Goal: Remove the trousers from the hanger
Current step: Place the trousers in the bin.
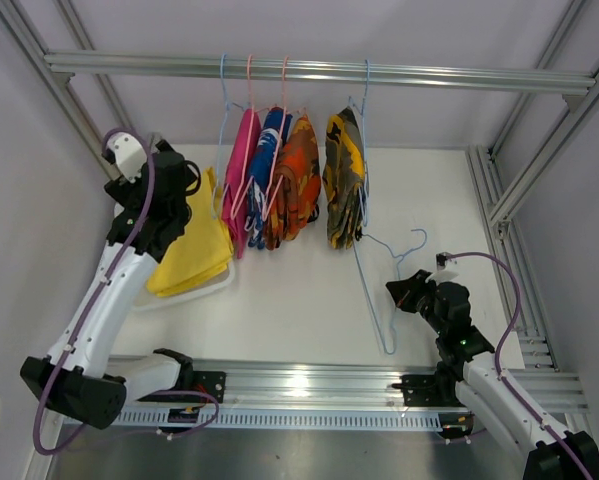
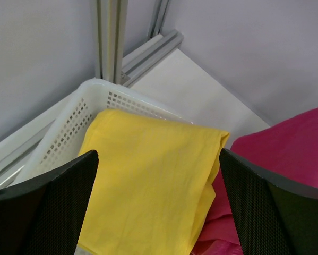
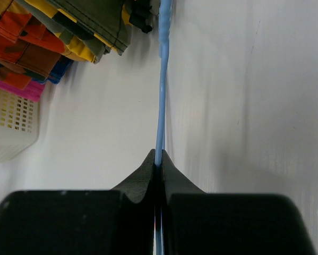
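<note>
Plain yellow trousers lie in a white basket at the left. My left gripper hovers open just above them. In the left wrist view the yellow cloth fills the gap of the left gripper, untouched. Pink, blue-and-white, orange camouflage and yellow-and-dark camouflage trousers hang on hangers from the rail. My right gripper is shut on the wire of a bare blue hanger low over the table. The right wrist view shows the right gripper pinching that hanger.
Aluminium frame posts stand at the back left corner and along the right side. The basket sits against the left wall. Pink cloth hangs close to the right of the left gripper. The hanging trousers' hems end just above the table.
</note>
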### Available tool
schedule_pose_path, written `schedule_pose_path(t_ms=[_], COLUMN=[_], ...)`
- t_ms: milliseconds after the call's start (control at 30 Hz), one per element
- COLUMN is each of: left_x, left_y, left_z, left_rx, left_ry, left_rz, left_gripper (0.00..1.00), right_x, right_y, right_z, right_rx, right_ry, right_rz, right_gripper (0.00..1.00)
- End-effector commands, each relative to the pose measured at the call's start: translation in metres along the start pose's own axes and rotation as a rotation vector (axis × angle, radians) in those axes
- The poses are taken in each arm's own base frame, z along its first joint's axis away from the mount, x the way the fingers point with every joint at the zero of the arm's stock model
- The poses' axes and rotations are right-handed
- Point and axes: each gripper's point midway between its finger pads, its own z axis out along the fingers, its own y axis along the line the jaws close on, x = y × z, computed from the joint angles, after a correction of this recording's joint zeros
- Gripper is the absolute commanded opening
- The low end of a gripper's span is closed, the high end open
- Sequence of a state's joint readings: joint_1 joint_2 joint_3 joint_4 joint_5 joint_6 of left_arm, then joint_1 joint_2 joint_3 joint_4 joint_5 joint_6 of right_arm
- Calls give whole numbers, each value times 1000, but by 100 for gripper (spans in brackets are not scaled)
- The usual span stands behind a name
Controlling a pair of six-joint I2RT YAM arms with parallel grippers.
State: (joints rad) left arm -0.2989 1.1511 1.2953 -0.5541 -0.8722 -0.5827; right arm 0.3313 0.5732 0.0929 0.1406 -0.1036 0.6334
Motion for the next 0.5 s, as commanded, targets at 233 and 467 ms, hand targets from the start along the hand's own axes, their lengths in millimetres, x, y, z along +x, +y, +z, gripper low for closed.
schedule_pose_path(t_ms=[233, 467], left_x=[128, 224], left_y=[1, 25], left_z=[39, 53], left_rx=[-108, -254], left_ry=[266, 452], left_rz=[-69, -89], left_gripper=[99, 100], right_x=[-12, -11], right_y=[11, 11], right_z=[0, 1], right_rx=[-44, -48], right_ry=[-40, -39], right_rz=[-27, -29], right_gripper=[0, 0])
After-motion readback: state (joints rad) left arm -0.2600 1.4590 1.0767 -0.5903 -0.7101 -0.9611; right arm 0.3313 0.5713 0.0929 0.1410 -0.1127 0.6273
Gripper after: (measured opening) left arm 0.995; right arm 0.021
